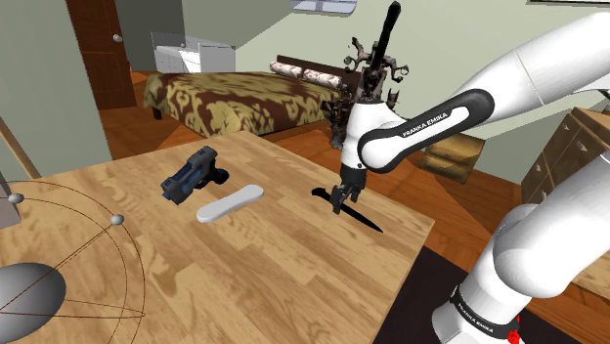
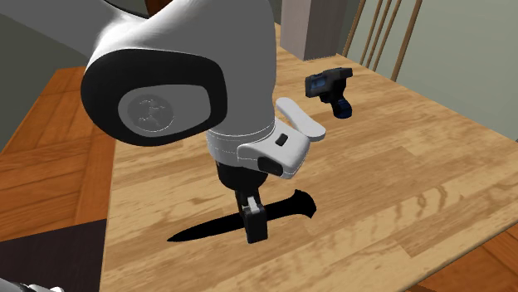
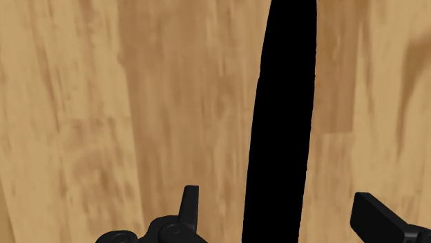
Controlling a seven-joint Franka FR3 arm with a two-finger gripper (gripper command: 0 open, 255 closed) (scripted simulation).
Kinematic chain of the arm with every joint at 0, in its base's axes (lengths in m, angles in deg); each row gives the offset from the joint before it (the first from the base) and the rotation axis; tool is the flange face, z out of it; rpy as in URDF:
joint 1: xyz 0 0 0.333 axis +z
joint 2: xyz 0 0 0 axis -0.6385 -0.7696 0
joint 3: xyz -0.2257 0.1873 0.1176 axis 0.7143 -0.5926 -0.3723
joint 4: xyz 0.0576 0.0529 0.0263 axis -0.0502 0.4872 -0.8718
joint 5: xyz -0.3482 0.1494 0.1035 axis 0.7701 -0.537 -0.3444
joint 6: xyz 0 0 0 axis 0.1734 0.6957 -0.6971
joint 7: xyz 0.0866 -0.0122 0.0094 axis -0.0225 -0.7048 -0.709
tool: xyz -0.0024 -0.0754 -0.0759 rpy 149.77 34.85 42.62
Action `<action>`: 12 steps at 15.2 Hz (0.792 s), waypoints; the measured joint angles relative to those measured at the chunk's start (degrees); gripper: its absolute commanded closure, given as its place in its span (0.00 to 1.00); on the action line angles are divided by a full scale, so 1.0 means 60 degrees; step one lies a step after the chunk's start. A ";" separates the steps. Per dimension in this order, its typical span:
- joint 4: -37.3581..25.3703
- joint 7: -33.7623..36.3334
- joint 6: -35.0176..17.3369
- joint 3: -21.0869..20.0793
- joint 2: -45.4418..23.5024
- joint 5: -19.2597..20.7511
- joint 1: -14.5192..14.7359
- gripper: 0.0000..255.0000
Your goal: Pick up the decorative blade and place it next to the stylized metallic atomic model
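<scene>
The pincer (image 1: 339, 202) is hanging low over the wooden worktop (image 1: 274, 274), right above the decorative blade (image 1: 368, 222), which is lying flat near the worktop's edge on the shoulder view's right. In the wrist view the pincer (image 3: 276, 210) is standing apart, its fingers (image 3: 190, 207) straddling the blade (image 3: 283, 103) with bare wood showing on either side, so nothing is being clasped. There the blade is reading as a flat black shape without surface detail, and it is running out of the picture at both ends. In the second exterior view the pincer (image 2: 253, 222) is covering the blade's (image 2: 199, 231) middle, leaving only the pointed tip and the curved handle end showing. The atomic model (image 1: 34, 288), a grey sphere ringed by thin wires carrying small balls, is sitting well apart at the shoulder view's lower left, cut off by the frame edge. Between them are lying a white oblong piece (image 1: 230, 203) and a blue-and-black tool (image 1: 191, 174) whose kind is hard to tell.
</scene>
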 measured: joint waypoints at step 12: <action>-0.0066 -0.0001 0.0035 -0.0041 0.0073 -0.0033 0.0024 1.00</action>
